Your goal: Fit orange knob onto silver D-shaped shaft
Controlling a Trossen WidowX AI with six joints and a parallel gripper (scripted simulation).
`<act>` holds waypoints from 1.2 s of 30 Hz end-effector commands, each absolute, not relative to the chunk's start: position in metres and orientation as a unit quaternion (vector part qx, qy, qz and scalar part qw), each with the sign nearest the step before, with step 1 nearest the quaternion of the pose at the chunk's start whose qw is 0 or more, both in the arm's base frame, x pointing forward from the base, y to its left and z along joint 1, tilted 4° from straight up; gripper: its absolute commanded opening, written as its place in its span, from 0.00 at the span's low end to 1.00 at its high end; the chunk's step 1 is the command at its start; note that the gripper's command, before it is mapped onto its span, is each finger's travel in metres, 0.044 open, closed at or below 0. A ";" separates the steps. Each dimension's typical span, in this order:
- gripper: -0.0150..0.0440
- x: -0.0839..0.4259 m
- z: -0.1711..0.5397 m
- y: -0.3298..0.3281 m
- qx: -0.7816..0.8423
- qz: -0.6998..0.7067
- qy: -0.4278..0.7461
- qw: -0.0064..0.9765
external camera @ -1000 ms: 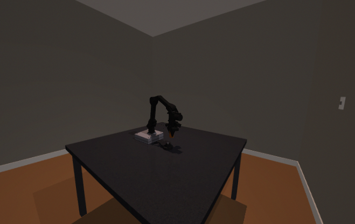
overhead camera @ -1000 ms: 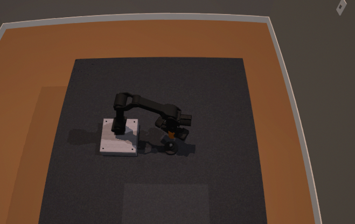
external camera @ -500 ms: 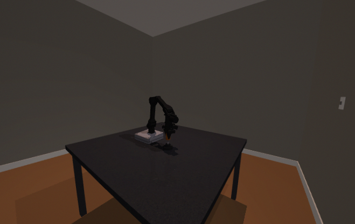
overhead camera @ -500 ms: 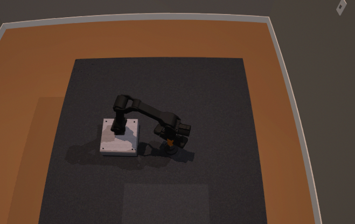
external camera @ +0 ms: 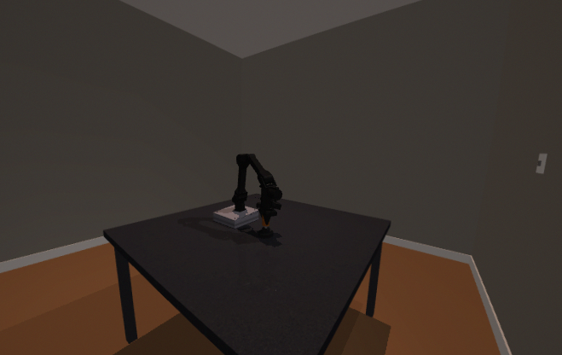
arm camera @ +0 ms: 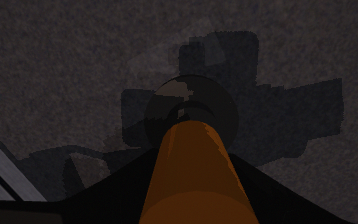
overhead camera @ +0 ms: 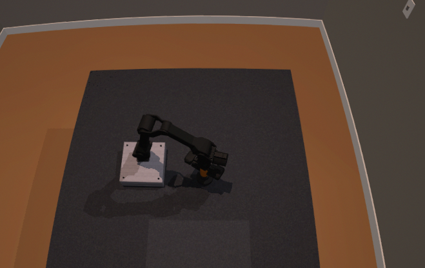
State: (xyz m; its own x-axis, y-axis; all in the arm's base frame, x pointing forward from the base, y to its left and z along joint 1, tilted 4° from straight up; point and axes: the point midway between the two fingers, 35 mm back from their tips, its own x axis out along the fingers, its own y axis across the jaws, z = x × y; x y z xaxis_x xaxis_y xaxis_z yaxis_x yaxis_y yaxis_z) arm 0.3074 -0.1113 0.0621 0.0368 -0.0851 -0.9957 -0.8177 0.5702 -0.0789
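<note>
The orange knob (overhead camera: 204,172) (external camera: 263,223) (arm camera: 197,167) is held upright in my gripper (overhead camera: 204,170) (external camera: 265,219) (arm camera: 191,157), which is shut on it and points down. The dark round pedestal (overhead camera: 205,181) (external camera: 265,234) (arm camera: 222,107) is on the table directly below the knob. In the wrist view the knob's lower end overlaps the near part of the pedestal's raised centre. In the exterior view a small pale spot shows between knob and pedestal, perhaps the shaft. The shaft's flat side and the knob's hole are hidden. I cannot tell whether knob and shaft touch.
The arm stands on a pale square base plate (overhead camera: 144,174) (external camera: 234,215) (arm camera: 5,167), to the left of the pedestal in the top view. The dark table (overhead camera: 240,106) (external camera: 212,255) carries the arm's shadow around the pedestal.
</note>
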 end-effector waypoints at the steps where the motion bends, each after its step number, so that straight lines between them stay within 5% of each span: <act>1: 0.25 0.309 0.064 -0.110 -0.359 0.293 0.626 0.627; 36: 0.25 0.307 0.060 -0.109 -0.359 0.294 0.626 0.627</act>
